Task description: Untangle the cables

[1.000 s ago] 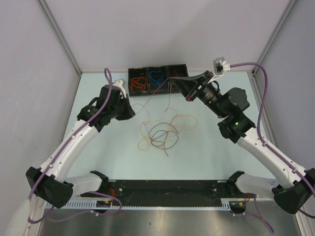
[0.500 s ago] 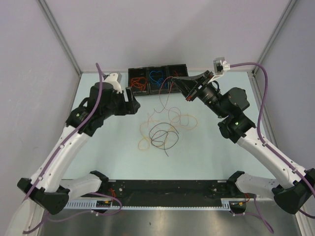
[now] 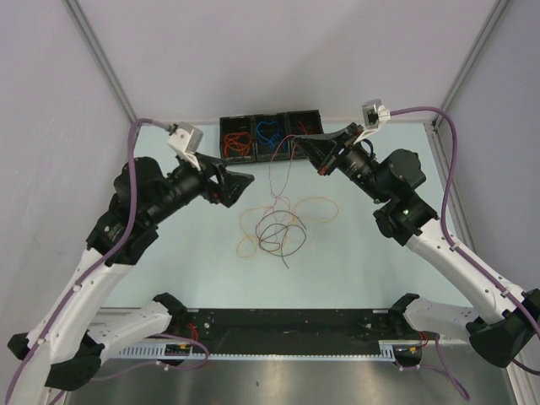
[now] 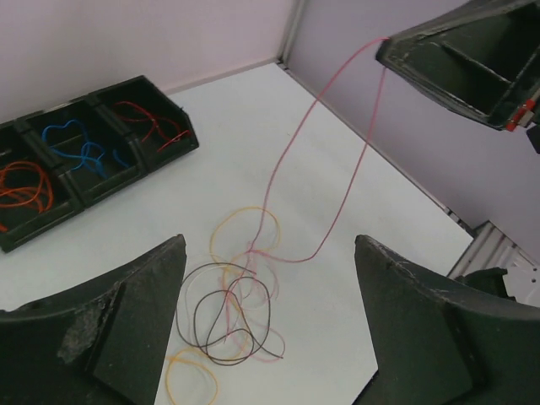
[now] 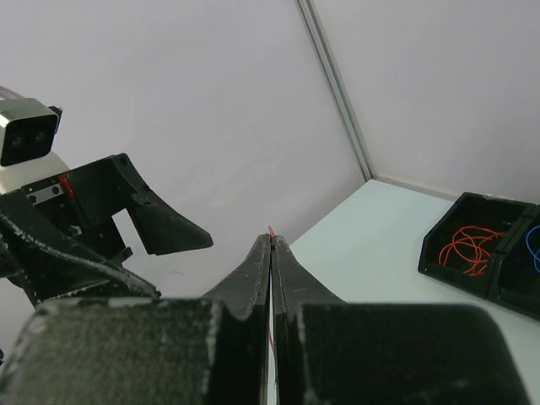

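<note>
Your right hand [image 5: 271, 240] is clamped fully shut, its two fingers pressed flat together on the red cable [image 4: 325, 126], with a short end poking out above the tips. You are holding that cable high over the far side of the worktop [image 3: 363, 261]. Two thin strands of it hang down and run into the tangle lying mid-worktop. There the red cable threads through the round loops of the black cable [image 4: 224, 325] and the wider curls of the orange-yellow cable [image 3: 321, 202], which spread out flat around it. Your left hand [image 3: 240, 187] hangs just left of the tangle, raised off the surface. Its jaws are spread wide with nothing between them, and it faces the pile and the hanging strands. Beyond the tangle, at the far edge, sits a black three-compartment tray [image 3: 270, 116]. It holds an orange coil [image 4: 21, 181] in its left cell, a blue coil [image 4: 80, 148] in the middle and a red coil [image 4: 152, 118] on the right.
</note>
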`<action>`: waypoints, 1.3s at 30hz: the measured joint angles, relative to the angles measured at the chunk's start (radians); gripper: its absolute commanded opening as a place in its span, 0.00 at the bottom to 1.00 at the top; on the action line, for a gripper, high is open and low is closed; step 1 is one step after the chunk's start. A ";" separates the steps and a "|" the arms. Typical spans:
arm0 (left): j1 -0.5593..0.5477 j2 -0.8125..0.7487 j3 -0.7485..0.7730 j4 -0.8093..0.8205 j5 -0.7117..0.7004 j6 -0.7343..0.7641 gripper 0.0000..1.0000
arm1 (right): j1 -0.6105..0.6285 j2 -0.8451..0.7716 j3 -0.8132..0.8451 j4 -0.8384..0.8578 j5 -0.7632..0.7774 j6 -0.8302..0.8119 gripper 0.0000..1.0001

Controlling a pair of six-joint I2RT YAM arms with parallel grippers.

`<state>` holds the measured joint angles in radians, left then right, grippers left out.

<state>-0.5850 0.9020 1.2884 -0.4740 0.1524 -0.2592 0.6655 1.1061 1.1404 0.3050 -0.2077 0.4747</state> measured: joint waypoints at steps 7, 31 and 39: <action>-0.110 0.092 0.013 0.047 -0.001 0.062 0.93 | 0.006 0.000 0.001 -0.001 -0.003 0.003 0.00; -0.316 0.256 0.053 0.145 -0.258 0.139 0.19 | 0.051 0.000 0.014 -0.003 -0.002 0.003 0.00; -0.319 0.256 0.040 0.175 -0.299 0.147 0.01 | 0.055 0.000 0.014 -0.007 -0.003 0.007 0.00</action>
<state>-0.9039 1.1576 1.3289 -0.2993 -0.1467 -0.1123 0.7200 1.1061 1.1545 0.2981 -0.2111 0.4816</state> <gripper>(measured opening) 0.012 0.009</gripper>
